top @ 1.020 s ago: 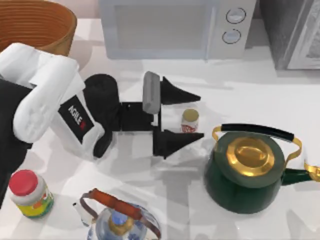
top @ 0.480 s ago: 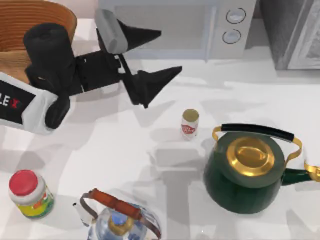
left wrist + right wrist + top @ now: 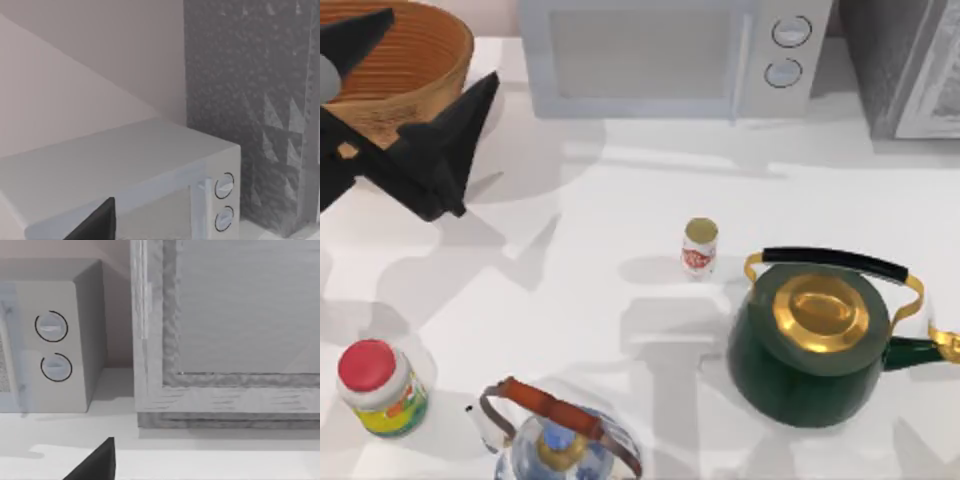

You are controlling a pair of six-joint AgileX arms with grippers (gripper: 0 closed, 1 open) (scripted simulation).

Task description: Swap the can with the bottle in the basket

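The small white can [image 3: 700, 245] with a red label and gold top stands upright on the table near the middle, with nothing touching it. The white bottle [image 3: 380, 388] with a red cap stands on the table at the front left, outside the basket. The orange-brown wicker basket [image 3: 425, 45] sits at the back left corner. My left gripper [image 3: 444, 44] hangs open over the basket's near rim, holding nothing, far from the can. One of its black fingers [image 3: 95, 225] shows in the left wrist view. My right gripper [image 3: 95, 467] is a dark sliver in the right wrist view.
A white microwave [image 3: 660, 55] stands along the back. A grey cabinet [image 3: 910, 60] fills the back right. A dark green kettle [image 3: 820, 340] with a gold lid sits right of the can. A glass kettle [image 3: 560, 440] with an orange handle is at the front.
My left gripper was open around the can a second ago. It has since risen and swung back and left to the basket, still open. The can stayed in place.
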